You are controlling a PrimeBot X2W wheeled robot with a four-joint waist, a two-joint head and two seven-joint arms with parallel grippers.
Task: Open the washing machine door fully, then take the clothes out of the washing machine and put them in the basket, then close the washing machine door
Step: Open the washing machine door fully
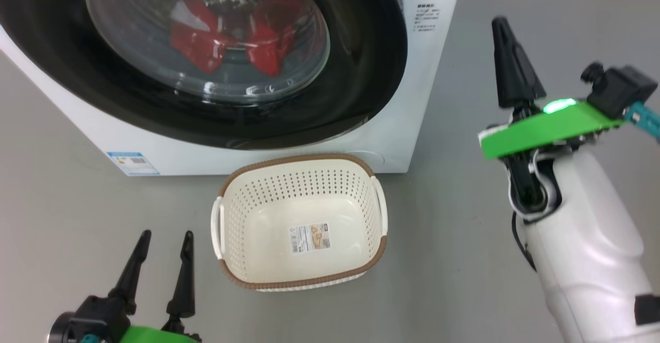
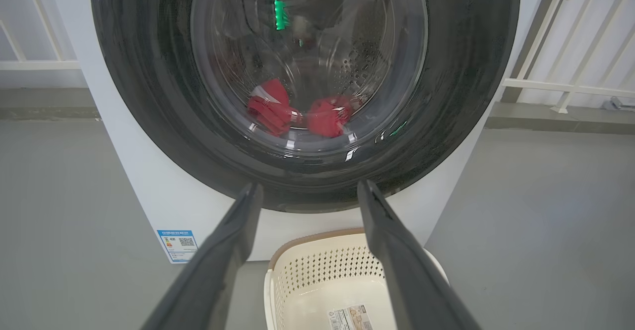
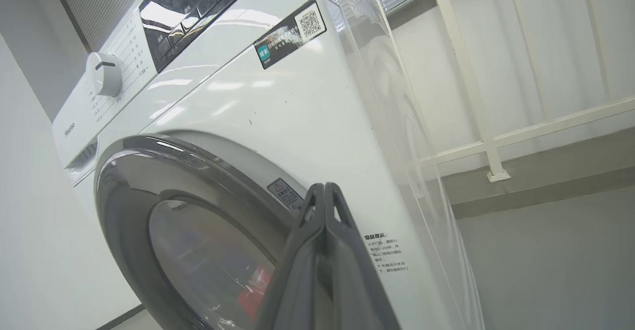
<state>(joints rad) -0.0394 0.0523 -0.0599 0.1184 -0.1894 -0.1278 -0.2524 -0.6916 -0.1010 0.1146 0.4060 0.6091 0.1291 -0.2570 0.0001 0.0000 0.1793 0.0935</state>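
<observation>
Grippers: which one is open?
The left gripper, at the lower left beside the basket: its two fingers stand apart. The right gripper has its fingers pressed together into one spike.

Grey floor [image 1: 464,229]; white railing [image 3: 471,87] on raised kerb [image 3: 570,166]; pale wall [image 3: 30,221].

Round door w/ glossy black rim and glass window [image 1: 371,64] sits shut on big white front-loading washer [image 1: 407,126]; bright red garments [image 1: 198,41] lie behind the glass. Small cream perforated plastic basket w/ brown rim [image 1: 289,188] stands on grey floor [image 1: 454,229] just in front of washer. L gripper [image 1: 167,235]: lower left, fingers spread; R gripper [image 1: 499,23]: right of washer, fingers pressed together.
</observation>
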